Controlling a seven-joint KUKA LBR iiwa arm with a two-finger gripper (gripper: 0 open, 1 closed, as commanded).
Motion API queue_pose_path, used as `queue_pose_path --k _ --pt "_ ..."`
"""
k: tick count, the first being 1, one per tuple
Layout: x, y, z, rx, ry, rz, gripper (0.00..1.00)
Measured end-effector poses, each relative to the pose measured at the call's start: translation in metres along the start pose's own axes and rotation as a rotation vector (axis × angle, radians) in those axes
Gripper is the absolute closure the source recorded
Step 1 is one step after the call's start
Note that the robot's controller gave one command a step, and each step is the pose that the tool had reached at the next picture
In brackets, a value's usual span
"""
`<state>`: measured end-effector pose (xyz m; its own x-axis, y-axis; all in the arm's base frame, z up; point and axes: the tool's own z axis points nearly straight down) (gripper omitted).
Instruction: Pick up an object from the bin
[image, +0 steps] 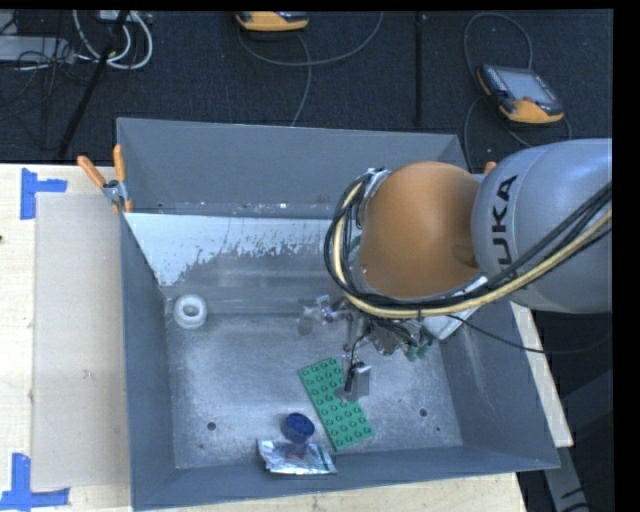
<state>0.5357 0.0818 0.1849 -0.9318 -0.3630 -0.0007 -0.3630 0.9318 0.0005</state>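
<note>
Down near the front of the bin, the gripper sat right over the green studded plate, probably lined up to grab it; couldn't tell if it was open or closed tbh; blue cap and crumpled foil lay just beside the plate.

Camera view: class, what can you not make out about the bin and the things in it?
- Bin floor at right: hidden under the arm's orange cover.
- Green studded plate: whether the gripper touches it, cannot tell.
- Small grey thing by the back wall: too small to name.
- Silvery crumpled piece beside blue cap: too small to identify.
</note>
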Motion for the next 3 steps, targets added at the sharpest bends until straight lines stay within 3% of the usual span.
queue_pose_path --k 1,2,3 --pt "0.052 0.003 0.112 0.000 0.002 -0.249 0.00" --pt "0.056 0.026 0.112 0.009 -0.015 -0.533 0.00" --pt "0.057 0.027 0.113 0.005 -0.010 -0.530 1.00"
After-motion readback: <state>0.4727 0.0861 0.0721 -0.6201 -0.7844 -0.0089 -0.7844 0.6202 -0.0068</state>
